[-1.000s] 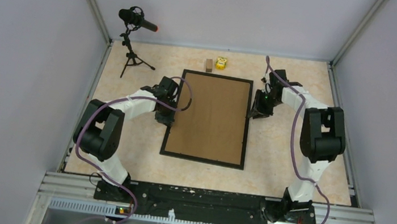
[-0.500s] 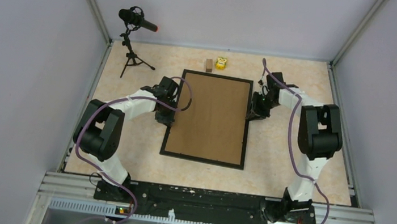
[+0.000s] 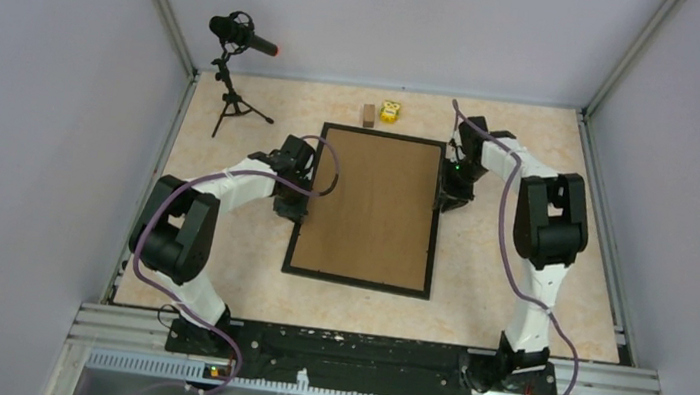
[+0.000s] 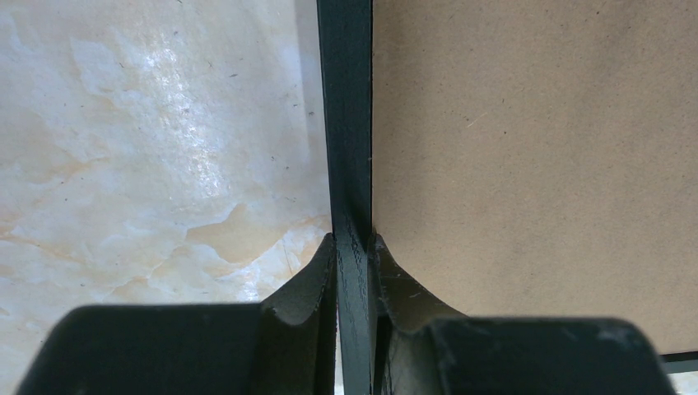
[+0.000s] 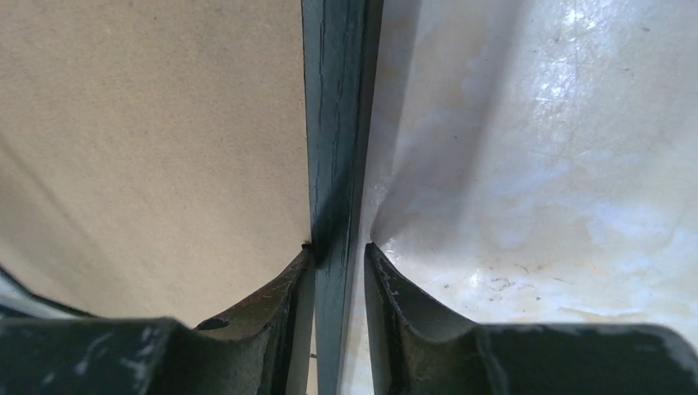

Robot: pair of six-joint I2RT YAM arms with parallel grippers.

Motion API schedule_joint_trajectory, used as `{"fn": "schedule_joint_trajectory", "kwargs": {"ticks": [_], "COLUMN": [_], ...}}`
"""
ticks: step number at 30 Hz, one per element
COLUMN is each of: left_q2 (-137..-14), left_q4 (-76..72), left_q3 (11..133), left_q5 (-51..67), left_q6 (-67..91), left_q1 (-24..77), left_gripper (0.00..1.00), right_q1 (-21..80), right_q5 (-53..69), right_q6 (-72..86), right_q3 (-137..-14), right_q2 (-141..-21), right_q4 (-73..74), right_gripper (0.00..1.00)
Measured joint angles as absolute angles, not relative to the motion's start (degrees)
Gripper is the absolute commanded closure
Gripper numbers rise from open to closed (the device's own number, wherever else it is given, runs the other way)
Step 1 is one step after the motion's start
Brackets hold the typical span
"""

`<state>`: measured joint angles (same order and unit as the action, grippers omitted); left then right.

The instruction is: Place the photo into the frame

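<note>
The black frame (image 3: 356, 281) lies flat mid-table, filled by a brown backing board (image 3: 375, 211). The photo is out of view. My left gripper (image 3: 301, 212) is shut on the frame's left rail (image 4: 346, 123), and both fingers of the left gripper (image 4: 354, 243) press the rail. My right gripper (image 3: 445, 199) straddles the right rail (image 5: 336, 99). In the right wrist view the right gripper (image 5: 338, 248) has its inner finger touching the rail. A thin gap shows between the rail and its outer finger (image 5: 387, 280).
A microphone on a tripod (image 3: 237, 38) stands at the back left. A small brown block (image 3: 368, 114) and a yellow object (image 3: 390, 111) sit just behind the frame's far edge. Grey walls close in on three sides.
The right arm has shifted a little to the left, lowering its gripper slightly at the right rail. The left arm and the frame have not moved.
</note>
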<state>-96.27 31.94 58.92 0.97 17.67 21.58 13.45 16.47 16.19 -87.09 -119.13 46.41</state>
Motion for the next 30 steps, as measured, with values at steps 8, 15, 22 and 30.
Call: {"fn": "schedule_joint_trajectory", "kwargs": {"ticks": [8,15,22,30], "left_q2": [-96.25,-96.16,-96.14,-96.12], "left_q4": [31.94,31.94,31.94,31.94], "left_q3": [58.92,58.89,58.89,58.89], "left_q5": [-0.12,-1.19,-1.5,-1.61], "left_q6": [17.43,17.21,17.17,17.15], "left_q1": [22.17,22.81,22.94,22.98], "left_gripper": [1.0,1.0,1.0,1.0], "right_q1": [17.89,19.18,17.32,10.37], "right_q5": [5.32,7.31,11.2,15.18], "right_q6": [16.12,16.8,16.78,17.63], "right_q3": [-95.5,-96.99,-94.41,-93.47], "right_q2": [-123.17,-124.2,-121.75,-115.15], "right_q4": [55.18,53.32,48.95,41.04], "right_gripper": [0.53,0.44,0.45,0.6]}}
